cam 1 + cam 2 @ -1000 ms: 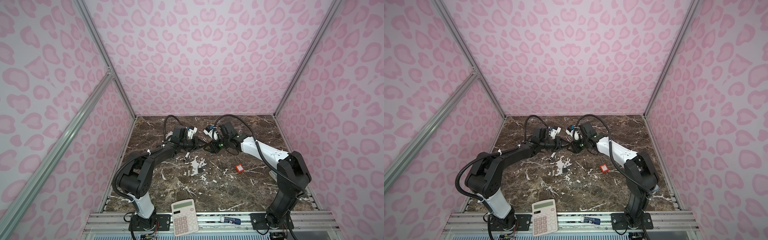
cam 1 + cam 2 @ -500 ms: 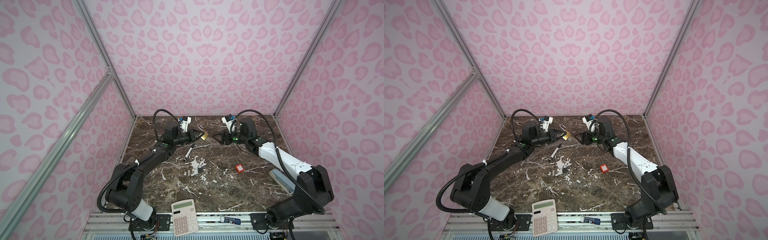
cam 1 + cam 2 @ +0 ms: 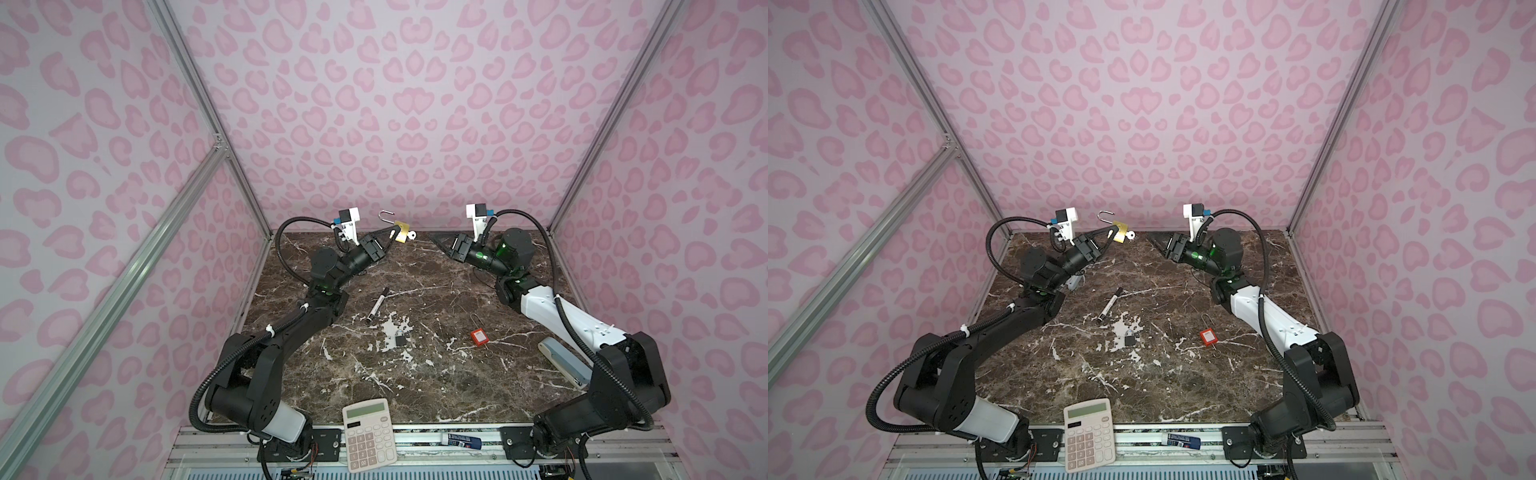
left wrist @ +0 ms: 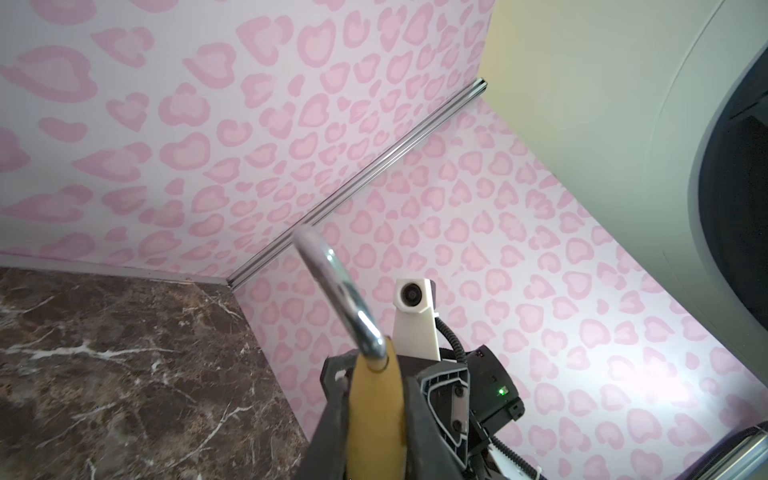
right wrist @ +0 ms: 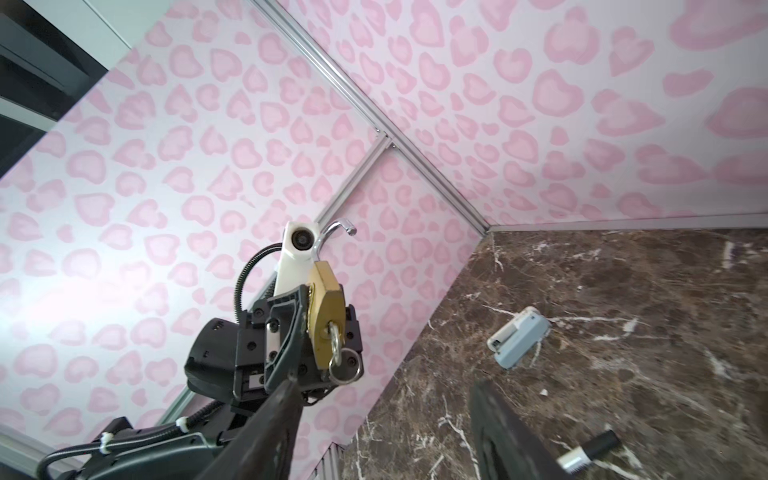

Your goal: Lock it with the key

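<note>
- A brass padlock (image 3: 401, 233) is held in the air over the far edge of the marble table (image 3: 436, 374), at about twelve o'clock in both top views.
- Its steel shackle (image 3: 386, 216) stands open. It rises from the body, and its hooked free end is out of its hole.
- A key (image 5: 336, 337) sits in the keyhole at the base, with a small ring hanging from it.
- The left gripper (image 3: 390, 237) is clamped on the padlock's brass body. It reaches up from about seven o'clock of the lock.
- The right gripper (image 3: 435, 239) is at about three o'clock of the lock, near it but not touching. Its jaws stand apart and hold nothing.
- Judged step: the lock is presented and steadied, but not yet locked.
- Judged next move: the right gripper should move in to the key at the lock's base, with the shackle still open. It should then pinch the key's small head and turn it while the left grip resists the twist.
- On the table below lie a small dark padlock (image 3: 400, 338) near the centre and a red padlock (image 3: 478, 336) at about four o'clock of centre.
</note>
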### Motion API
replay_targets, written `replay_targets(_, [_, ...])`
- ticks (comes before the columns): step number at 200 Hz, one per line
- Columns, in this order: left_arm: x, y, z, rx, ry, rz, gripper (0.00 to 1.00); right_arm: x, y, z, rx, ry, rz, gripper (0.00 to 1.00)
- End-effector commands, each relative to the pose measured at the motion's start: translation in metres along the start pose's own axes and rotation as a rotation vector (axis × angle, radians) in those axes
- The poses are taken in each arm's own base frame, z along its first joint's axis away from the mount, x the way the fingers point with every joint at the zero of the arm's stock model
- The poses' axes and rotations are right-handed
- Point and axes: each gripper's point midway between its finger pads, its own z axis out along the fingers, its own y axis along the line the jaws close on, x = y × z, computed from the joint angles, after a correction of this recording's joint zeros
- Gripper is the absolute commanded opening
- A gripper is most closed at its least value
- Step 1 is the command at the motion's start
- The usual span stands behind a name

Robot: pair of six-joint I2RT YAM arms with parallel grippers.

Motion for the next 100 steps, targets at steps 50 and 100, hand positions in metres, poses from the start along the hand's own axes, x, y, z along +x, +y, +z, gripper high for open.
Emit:
replay_targets(50, [-0.026, -0.060, -0.005, 0.268, -0.113, 0.022, 0.03, -0.007, 0.058, 0.032, -0.224, 0.000, 0.029, 0.65])
replay_targets(100, [-0.024, -0.059, -0.007, 0.266, -0.111, 0.027, 0.03, -0.004, 0.060, 0.050, -0.215, 0.024, 0.033, 0.57])
